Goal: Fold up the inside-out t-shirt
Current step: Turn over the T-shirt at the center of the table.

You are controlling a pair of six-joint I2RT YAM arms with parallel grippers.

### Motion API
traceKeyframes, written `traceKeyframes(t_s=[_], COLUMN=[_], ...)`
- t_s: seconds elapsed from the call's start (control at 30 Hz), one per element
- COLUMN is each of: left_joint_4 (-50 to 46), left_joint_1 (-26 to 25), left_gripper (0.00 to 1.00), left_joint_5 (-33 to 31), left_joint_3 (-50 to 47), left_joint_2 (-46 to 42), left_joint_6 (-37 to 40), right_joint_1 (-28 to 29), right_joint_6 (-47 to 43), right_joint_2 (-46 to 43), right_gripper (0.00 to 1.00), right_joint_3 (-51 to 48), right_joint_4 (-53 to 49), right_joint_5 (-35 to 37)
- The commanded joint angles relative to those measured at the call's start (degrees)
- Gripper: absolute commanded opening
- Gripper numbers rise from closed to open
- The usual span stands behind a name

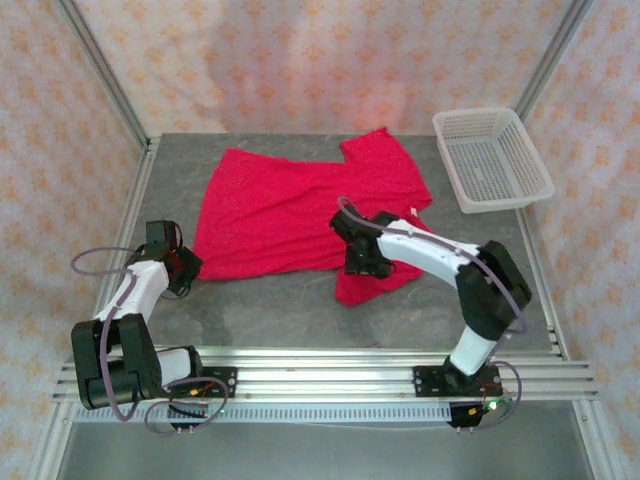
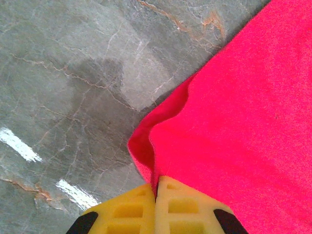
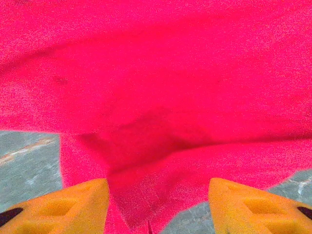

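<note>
- Left gripper sits closed, pinching the near-left corner of the crimson-red soft fabric t-shirt.
- Right gripper stands wide, straddling a bunched near-right fold.

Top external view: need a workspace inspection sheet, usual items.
Surface: grey marbled tabletop, glare patches.
Job's things: inside-out t-shirt spread out, its near-right part bunched under the right arm.
Clutter: white mesh basket, far right corner, nothing inside.
Grippers: left gripper shut, pinching the shirt's near-left corner; right gripper open, fabric bunched between its fingers.
Cables: purple cable loops beside the left arm, off the shirt.
Surroundings: patterned walls; aluminium rails at the near edge.
</note>
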Motion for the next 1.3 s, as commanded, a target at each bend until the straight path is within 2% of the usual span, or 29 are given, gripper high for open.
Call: traceKeyframes(t_s=[0.0, 0.1, 0.2, 0.37, 0.6, 0.73, 0.83, 0.93, 1.07, 1.1, 1.27], left_joint_4=[-0.1, 0.1, 0.2, 0.0, -0.1, -0.3, -0.5, -0.6, -1.0, -1.4, -3.3], left_joint_1=[0.1, 0.1, 0.1, 0.0, 0.0, 0.0, 0.0, 0.0, 0.0, 0.1, 0.0], left_gripper=[0.00, 0.00, 0.00, 0.00, 0.00, 0.00, 0.00, 0.00, 0.00, 0.00, 0.00], left_joint_5=[-0.1, 0.1, 0.2, 0.4, 0.2, 0.4, 0.2, 0.1, 0.0, 0.0, 0.2], left_joint_3=[0.7, 0.8, 1.0, 1.1, 0.4, 0.3, 0.4, 0.3, 0.8, 1.2, 6.8], left_joint_2=[-0.1, 0.1, 0.3, 0.4, -0.3, -1.0, -1.2, -1.4, -1.4, -1.5, -2.4], left_joint_6=[0.3, 0.2, 0.3, 0.5, 0.5, 0.4, 0.4, 0.5, 0.5, 0.4, -1.0], right_joint_1=[-0.2, -0.2, -0.2, 0.3, 0.6, 0.4, 0.3, 0.2, -0.3, -0.6, -4.7], right_joint_6=[3.7, 8.4, 10.7, 9.3, 7.0, 5.6, 5.5, 5.5, 4.7, 4.1, -4.5], right_joint_2=[-9.4, -14.1, -15.0, -9.8, -2.3, 0.8, 1.4, 0.9, -0.6, -1.4, -6.6], right_gripper=[0.56, 0.55, 0.51, 0.52, 0.55, 0.55, 0.51, 0.36, 0.04, 0.00, 0.00], right_joint_3=[-4.4, -10.8, -15.2, -11.1, -5.6, -4.0, -4.0, -3.9, -2.5, -1.4, 7.3], right_joint_4=[-1.7, 3.5, 9.9, 9.7, 5.9, 4.3, 4.5, 4.2, 1.7, 0.4, -5.3], right_joint_5=[1.7, -2.2, -6.0, -6.6, -2.5, -1.4, -1.9, -1.4, 0.2, 0.8, 7.4])
